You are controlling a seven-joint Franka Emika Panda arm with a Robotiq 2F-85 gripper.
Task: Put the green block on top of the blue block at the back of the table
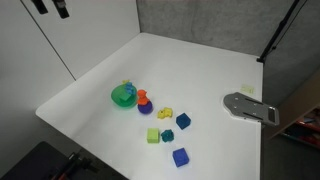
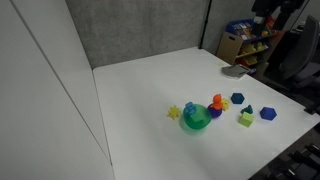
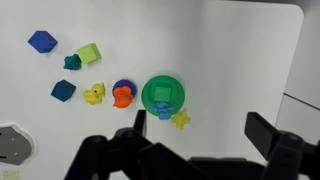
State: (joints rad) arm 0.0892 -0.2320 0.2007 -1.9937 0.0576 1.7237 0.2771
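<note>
The lime-green block (image 3: 88, 53) lies on the white table (image 3: 240, 60), also seen in both exterior views (image 1: 153, 136) (image 2: 246, 119). The small navy-blue block (image 3: 63, 89) sits apart from it, beside a yellow toy (image 3: 94, 95), and shows in both exterior views (image 1: 183, 121) (image 2: 237, 98). A small teal piece (image 3: 72, 62) lies between the two blocks. My gripper (image 3: 200, 135) is open and empty, high above the table, to the side of the toys. In an exterior view it hangs at the top corner (image 1: 50, 8).
A larger royal-blue cube (image 3: 42, 41) lies beyond the green block. A green cup (image 3: 163, 95) holds small pieces, with a yellow star (image 3: 181, 119) and an orange-and-purple toy (image 3: 122, 95) beside it. A grey flat object (image 1: 250, 107) lies near the table edge.
</note>
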